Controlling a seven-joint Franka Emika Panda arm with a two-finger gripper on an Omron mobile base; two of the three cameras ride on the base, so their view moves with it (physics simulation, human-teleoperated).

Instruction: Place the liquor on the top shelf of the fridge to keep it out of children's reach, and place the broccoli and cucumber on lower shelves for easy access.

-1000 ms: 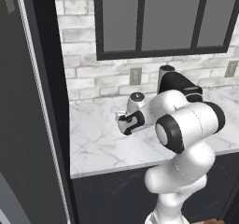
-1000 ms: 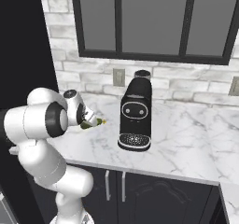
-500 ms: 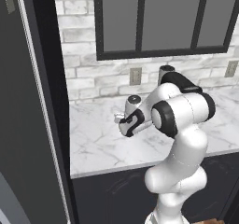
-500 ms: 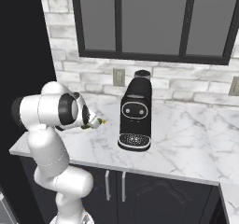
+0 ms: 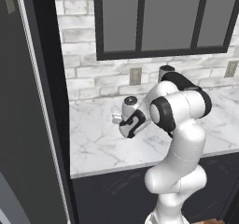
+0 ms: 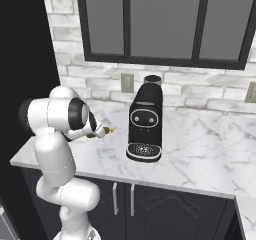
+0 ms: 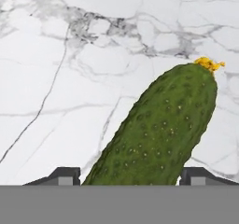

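The cucumber, dark green and bumpy with a yellow tip, lies on the white marble counter and rises from between my gripper's two dark fingertips in the hand view. The jaws stand open on either side of its thick end, close to its sides. From the right base view the gripper is low over the counter's left part, with the cucumber's yellow tip poking out toward the coffee machine. In the left base view the gripper points left above the counter.
A black coffee machine stands on the counter just right of the gripper. The fridge's dark grey door rises along the left. A brick wall with a dark window backs the counter.
The arm's elbow has swung up and the hand has settled low over the counter. The jaws have narrowed around the cucumber.
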